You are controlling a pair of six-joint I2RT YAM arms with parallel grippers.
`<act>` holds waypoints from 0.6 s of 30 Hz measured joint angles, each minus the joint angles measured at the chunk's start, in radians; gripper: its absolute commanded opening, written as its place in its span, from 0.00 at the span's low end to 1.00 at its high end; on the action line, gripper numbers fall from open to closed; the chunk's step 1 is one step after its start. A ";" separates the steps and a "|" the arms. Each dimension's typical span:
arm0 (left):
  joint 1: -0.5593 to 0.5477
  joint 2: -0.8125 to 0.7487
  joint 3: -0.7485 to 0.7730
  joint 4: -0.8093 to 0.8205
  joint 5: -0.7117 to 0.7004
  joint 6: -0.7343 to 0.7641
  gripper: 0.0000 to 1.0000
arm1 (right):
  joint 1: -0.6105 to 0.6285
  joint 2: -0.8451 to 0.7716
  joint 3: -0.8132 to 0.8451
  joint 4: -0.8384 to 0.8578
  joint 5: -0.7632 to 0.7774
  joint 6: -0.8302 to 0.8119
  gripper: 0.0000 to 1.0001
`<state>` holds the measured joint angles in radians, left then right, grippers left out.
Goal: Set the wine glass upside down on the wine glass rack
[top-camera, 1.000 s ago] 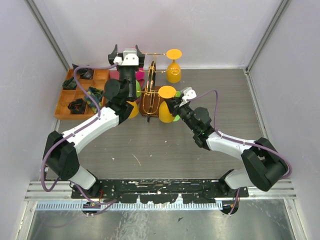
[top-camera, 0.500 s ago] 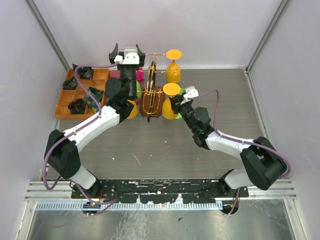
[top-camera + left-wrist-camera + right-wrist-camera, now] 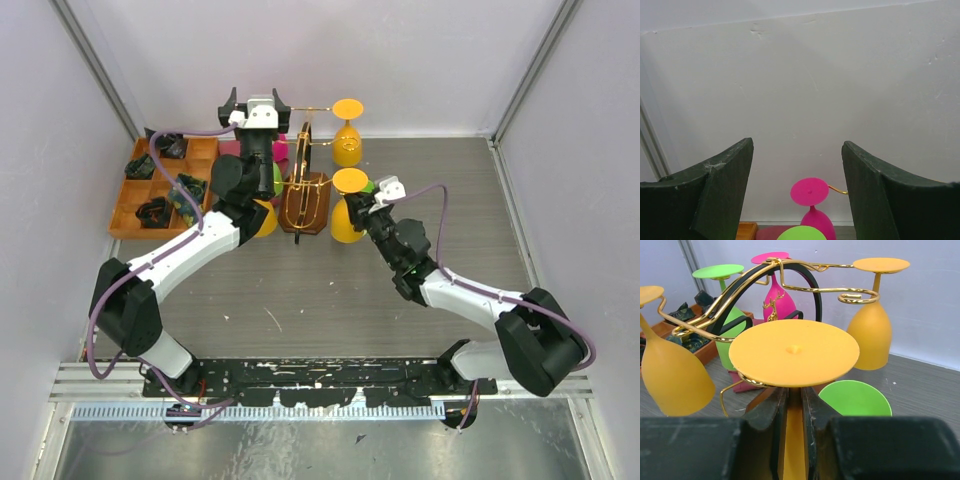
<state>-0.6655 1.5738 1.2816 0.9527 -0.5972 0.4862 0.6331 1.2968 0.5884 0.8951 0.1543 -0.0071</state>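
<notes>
The wine glass rack [image 3: 303, 197], gold wire on a brown base, stands mid-table; it also shows in the right wrist view [image 3: 805, 289]. My right gripper [image 3: 360, 205] is shut on the stem of a yellow wine glass [image 3: 348, 222], held upside down just right of the rack. In the right wrist view its foot [image 3: 794, 352] is on top, with the stem between my fingers [image 3: 776, 415]. A gold hook [image 3: 740, 378] touches the foot's left underside. My left gripper [image 3: 254, 108] is open and empty, raised near the back wall, and sees a pink glass [image 3: 810, 192].
Yellow [image 3: 347, 140], pink [image 3: 281, 150], green [image 3: 275, 180] and a second yellow glass [image 3: 263, 218] hang upside down on the rack. A green goblet top [image 3: 855, 399] sits just right of my held glass. An orange compartment tray [image 3: 128, 215] lies at the left.
My right gripper has carried the yellow glass a little to the right and back, slightly away from the rack. The left arm has not moved.
</notes>
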 measured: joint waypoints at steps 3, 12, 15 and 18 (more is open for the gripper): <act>0.000 0.000 0.000 0.000 0.000 -0.002 0.78 | 0.001 -0.012 -0.011 -0.001 -0.015 0.000 0.01; 0.000 0.000 0.000 0.000 -0.008 -0.002 0.78 | 0.049 -0.016 -0.026 -0.022 -0.053 -0.021 0.01; 0.000 0.000 -0.001 0.000 -0.012 -0.002 0.78 | 0.060 -0.016 -0.026 -0.029 -0.055 -0.024 0.02; 0.000 -0.001 -0.002 0.000 -0.015 -0.002 0.79 | 0.060 -0.016 -0.018 -0.056 -0.055 -0.023 0.13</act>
<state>-0.6655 1.5726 1.2800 0.9527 -0.6121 0.4847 0.6926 1.2808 0.5701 0.8394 0.0998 -0.0303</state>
